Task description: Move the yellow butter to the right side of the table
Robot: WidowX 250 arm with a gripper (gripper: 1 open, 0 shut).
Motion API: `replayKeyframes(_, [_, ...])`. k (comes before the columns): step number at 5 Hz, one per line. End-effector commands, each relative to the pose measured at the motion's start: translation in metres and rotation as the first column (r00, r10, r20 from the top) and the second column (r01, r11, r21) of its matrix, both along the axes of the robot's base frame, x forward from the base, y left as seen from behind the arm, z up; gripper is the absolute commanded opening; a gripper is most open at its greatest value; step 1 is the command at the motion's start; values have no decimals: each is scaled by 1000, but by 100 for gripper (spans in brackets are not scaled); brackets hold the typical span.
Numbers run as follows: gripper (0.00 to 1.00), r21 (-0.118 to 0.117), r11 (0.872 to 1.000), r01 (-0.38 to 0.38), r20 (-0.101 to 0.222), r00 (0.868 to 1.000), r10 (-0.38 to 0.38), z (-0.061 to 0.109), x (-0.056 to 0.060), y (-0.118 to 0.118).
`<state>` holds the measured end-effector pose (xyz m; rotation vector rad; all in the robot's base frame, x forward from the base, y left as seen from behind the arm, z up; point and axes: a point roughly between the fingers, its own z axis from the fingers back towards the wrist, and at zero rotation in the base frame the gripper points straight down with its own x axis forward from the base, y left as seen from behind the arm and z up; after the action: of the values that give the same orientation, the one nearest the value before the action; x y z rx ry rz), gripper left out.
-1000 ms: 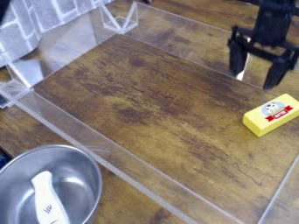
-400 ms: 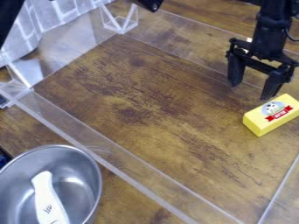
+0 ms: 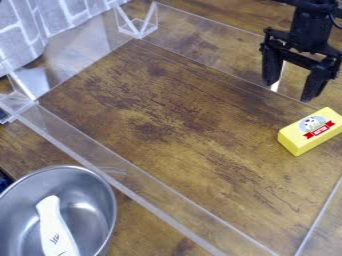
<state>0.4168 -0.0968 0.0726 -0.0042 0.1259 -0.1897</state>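
The yellow butter (image 3: 310, 130) lies flat on the dark wood table (image 3: 174, 110) near its right edge, its red-and-white label facing up. My gripper (image 3: 294, 84) hangs open above the table just beyond the butter, toward the back. Its two dark fingers (image 3: 271, 68) point down with nothing between them. The gripper and the butter do not touch.
Clear plastic walls (image 3: 94, 150) run along the table's edges. A round metal bowl (image 3: 54, 215) holding a white utensil (image 3: 51, 225) sits outside the wall at the lower left. Clear plastic stands (image 3: 134, 20) are at the back left.
The gripper dipped slightly toward the table and has come back up to about where it was. The butter has not moved.
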Motion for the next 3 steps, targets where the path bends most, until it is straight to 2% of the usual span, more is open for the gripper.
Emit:
replayKeyframes(1, [100,-27,999,-24,116,993,27,43,7,9])
replayKeyframes(3, [100,-28,999,-21,107,994,24,37,8,10])
